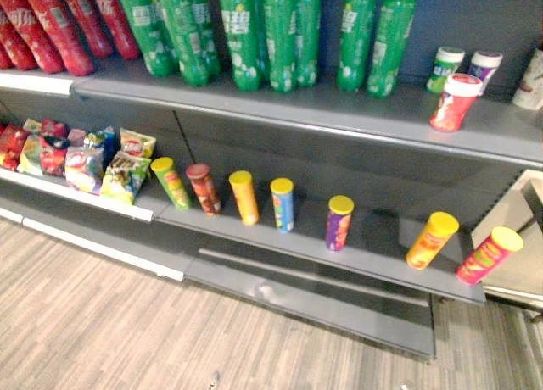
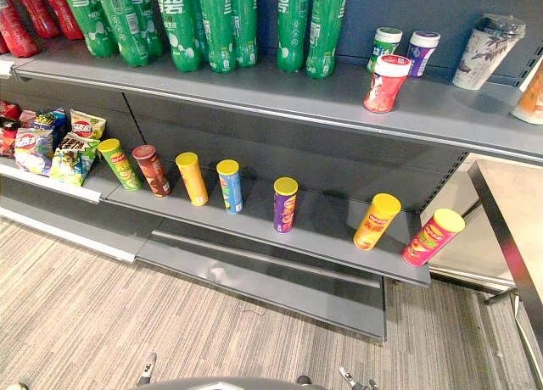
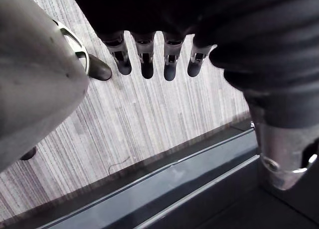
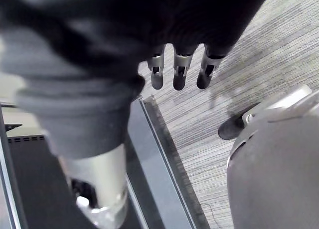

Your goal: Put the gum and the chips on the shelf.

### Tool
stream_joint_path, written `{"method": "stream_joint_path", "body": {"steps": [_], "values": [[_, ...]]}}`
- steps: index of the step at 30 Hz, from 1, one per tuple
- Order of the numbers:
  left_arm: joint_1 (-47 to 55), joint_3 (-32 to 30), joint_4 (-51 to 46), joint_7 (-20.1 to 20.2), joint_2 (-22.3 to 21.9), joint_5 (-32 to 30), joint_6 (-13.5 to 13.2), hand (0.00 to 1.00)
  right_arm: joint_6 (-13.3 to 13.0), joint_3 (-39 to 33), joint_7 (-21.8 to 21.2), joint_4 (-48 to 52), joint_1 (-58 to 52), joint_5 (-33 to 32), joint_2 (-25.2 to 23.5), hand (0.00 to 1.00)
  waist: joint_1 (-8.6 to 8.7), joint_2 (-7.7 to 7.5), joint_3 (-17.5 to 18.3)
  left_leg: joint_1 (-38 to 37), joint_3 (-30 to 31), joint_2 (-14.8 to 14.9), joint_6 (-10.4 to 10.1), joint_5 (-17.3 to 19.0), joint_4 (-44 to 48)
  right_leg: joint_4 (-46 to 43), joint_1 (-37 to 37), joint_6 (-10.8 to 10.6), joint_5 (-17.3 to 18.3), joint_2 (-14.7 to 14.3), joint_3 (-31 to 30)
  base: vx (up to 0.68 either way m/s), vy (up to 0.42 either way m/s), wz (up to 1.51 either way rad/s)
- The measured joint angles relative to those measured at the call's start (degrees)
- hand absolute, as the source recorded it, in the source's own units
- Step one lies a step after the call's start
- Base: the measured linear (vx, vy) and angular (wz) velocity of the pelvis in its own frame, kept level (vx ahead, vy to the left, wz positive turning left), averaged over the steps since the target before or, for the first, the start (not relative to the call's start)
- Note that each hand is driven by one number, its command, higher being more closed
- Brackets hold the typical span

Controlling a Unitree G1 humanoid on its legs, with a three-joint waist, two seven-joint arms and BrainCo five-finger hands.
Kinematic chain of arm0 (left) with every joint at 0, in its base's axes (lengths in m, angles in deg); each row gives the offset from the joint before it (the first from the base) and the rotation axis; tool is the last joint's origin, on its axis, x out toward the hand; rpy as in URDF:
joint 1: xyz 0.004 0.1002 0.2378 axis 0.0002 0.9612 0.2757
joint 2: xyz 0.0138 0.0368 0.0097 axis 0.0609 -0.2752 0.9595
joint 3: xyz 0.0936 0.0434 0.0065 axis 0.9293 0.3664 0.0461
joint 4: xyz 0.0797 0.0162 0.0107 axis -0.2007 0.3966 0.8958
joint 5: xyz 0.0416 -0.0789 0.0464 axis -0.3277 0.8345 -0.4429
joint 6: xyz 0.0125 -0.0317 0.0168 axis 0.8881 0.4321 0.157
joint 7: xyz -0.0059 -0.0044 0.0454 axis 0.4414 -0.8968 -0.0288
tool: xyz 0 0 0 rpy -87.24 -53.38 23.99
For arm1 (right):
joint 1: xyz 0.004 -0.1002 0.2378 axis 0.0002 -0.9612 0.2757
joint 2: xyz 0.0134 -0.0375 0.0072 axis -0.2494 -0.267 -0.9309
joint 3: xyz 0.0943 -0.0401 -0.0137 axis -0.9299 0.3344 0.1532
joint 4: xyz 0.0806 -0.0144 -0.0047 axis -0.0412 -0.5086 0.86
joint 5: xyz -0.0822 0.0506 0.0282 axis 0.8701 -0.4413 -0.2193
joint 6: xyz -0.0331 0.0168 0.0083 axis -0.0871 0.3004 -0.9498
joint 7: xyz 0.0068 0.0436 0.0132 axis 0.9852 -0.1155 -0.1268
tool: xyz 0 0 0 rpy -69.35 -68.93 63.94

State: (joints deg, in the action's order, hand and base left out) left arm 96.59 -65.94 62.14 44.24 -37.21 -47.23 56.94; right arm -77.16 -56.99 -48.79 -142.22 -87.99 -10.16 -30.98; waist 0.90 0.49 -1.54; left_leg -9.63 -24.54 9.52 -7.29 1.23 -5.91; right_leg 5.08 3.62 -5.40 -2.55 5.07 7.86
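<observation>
**Both hands empty; gum and chips already on the shelves**

My left robot hand [image 3: 146, 59] hangs over the floor [image 3: 149, 119] with its fingers straight and apart, holding nothing. My right robot hand [image 4: 180, 72] is just as loose and empty.

The green gum jar [image 2: 386, 47] and the purple gum jar [image 2: 422, 52] stand side by side on the upper shelf [image 2: 254, 93], right of the green bottles [image 2: 204, 25], with a red tub [image 2: 386, 83] just in front. The chips tubes [image 2: 228, 186] stand in a spaced row on the lower shelf [image 2: 327, 229].

I judge the placing done, or nearly. If more is to go up, I would pick a wide gap in the row and lower the item base-flat. I would let go only once it stands, with my fingers clear of its neighbours.
</observation>
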Motion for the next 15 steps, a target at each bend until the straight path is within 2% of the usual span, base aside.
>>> {"method": "stream_joint_path", "body": {"steps": [15], "values": [[0.5,0.2,0.1,-0.3,0.0,0.1,0.0,0.0,-0.4,0.5,0.0,-0.4,0.1,0.1,0.1,0.0,-0.26,0.15,0.8,-0.9,-1.3,1.3,-0.3,0.2,0.0,0.9,0.7,0.0,0.0,-1.2,0.0,0.0,-0.009,-0.02]]}}
